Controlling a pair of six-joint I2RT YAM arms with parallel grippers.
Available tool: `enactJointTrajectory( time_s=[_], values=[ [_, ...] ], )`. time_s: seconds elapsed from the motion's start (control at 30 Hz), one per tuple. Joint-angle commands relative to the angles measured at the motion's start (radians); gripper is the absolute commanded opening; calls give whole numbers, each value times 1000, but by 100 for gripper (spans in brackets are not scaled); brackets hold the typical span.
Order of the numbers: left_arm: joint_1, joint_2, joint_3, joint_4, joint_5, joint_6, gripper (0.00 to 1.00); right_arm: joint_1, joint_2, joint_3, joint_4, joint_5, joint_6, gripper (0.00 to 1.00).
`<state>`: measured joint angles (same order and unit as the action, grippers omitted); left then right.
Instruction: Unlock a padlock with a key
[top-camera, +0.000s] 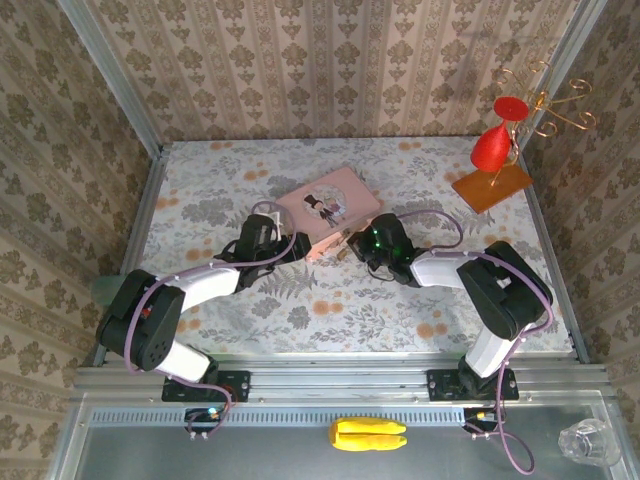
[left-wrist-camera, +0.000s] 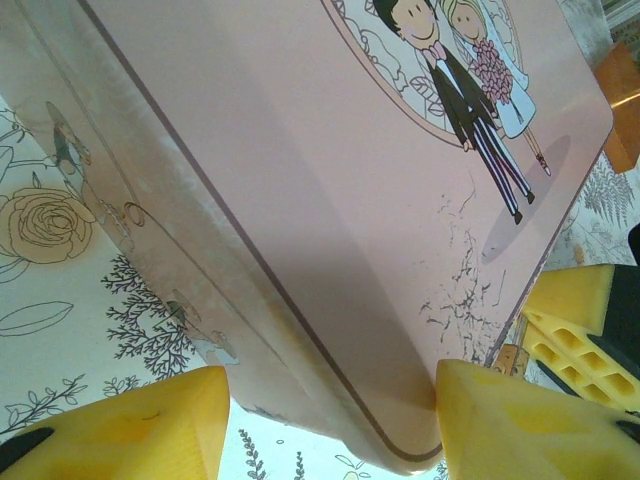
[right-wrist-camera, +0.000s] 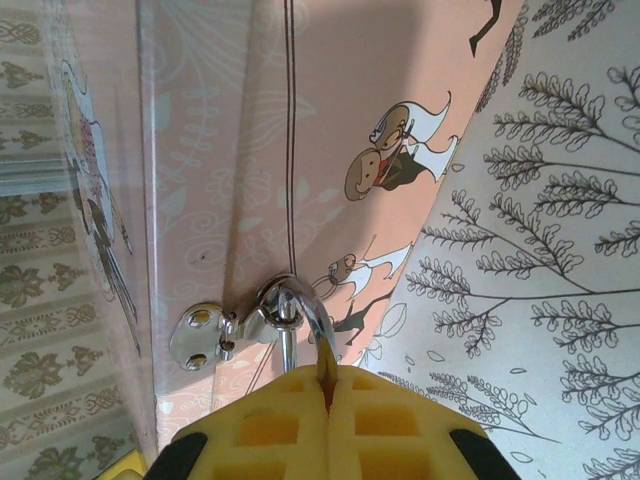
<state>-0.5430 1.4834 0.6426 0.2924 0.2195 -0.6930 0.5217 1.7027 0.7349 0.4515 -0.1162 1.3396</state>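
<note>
Metal padlock on tin's hasp — touching right gripper, tips together, hold unclear.

You're looking at the pink tin slanting across the frame, a cartoon bride and groom on its lid. Your left gripper straddles its near corner, a yellow fingertip either side — pressing or not, you can't tell. Flowered cloth lies left.
</note>
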Motion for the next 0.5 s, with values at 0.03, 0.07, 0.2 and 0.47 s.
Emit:
enactJointTrajectory(
  time_s=[0.03,0.07,0.2,0.47],
  values=[
    [0,13,-29,-99,-29,-4,56,-47,-19,-41,109,53,22,0],
    [0,17,-25,-101,-27,-4,56,-50,-17,-48,128,51,24,0],
    [-1,35,-9,-103,-17,-8,56,-55,3,-54,178,39,35,0],
    [-25,57,55,-147,-13,-18,57,-76,73,-88,299,26,95,0]
  ],
)
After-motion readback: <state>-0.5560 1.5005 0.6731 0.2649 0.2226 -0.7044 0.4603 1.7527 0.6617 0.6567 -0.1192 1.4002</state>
